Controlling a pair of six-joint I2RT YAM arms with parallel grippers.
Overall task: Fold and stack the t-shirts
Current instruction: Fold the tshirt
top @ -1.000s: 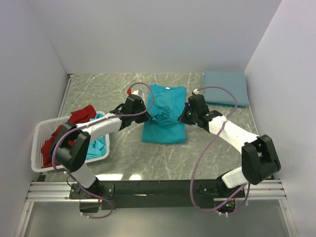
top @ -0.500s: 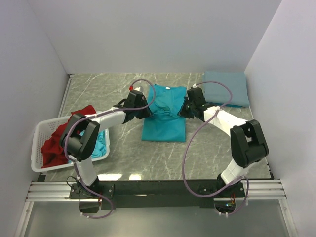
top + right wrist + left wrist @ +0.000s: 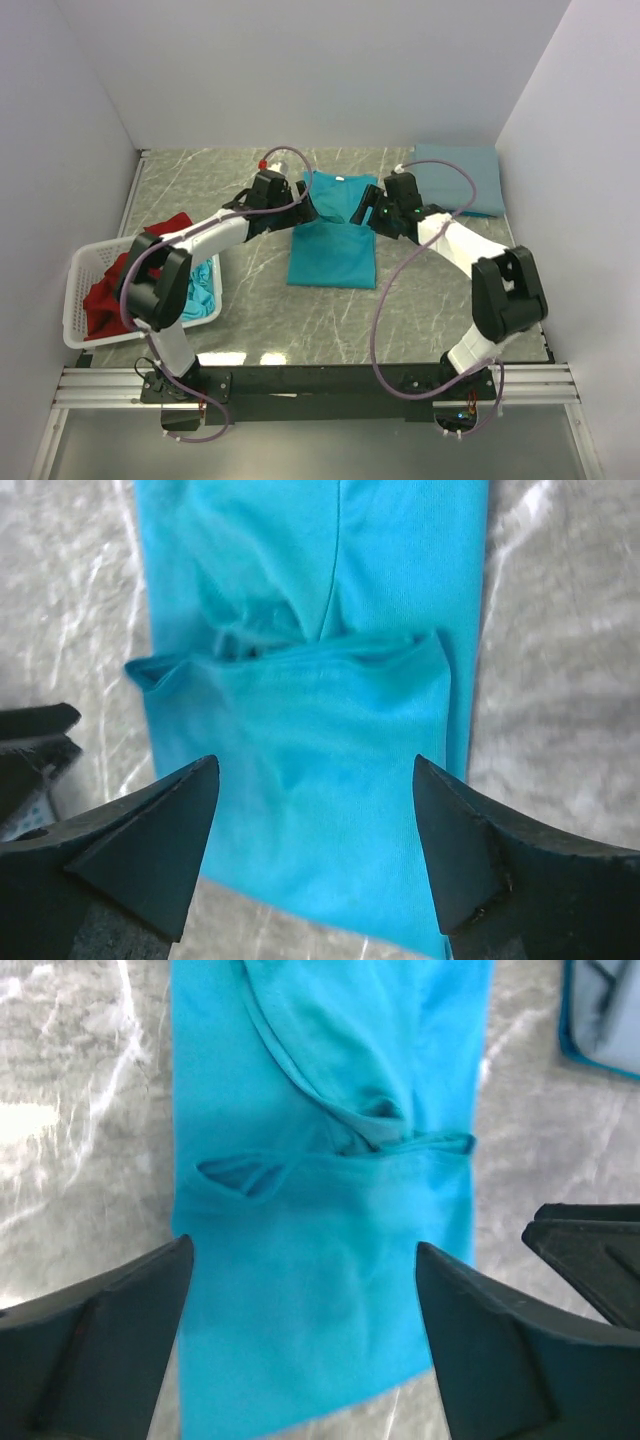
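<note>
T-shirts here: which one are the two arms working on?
The bright teal t-shirt mid-table, half folded, between both arms; the grey-blue one lies folded apart; the red one sits in the basket.

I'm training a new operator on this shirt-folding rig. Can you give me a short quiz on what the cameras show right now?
1. True or false: the left gripper and the right gripper are both clamped on the teal t-shirt in the middle of the table.
2. Where does the folded grey-blue t-shirt lie? A) in the basket B) at the table's far right corner C) under the teal t-shirt
3. Which colours of fabric show in the white basket?

Key
1. False: both stand open above it, holding nothing.
2. B
3. A red t-shirt and teal fabric.
</note>
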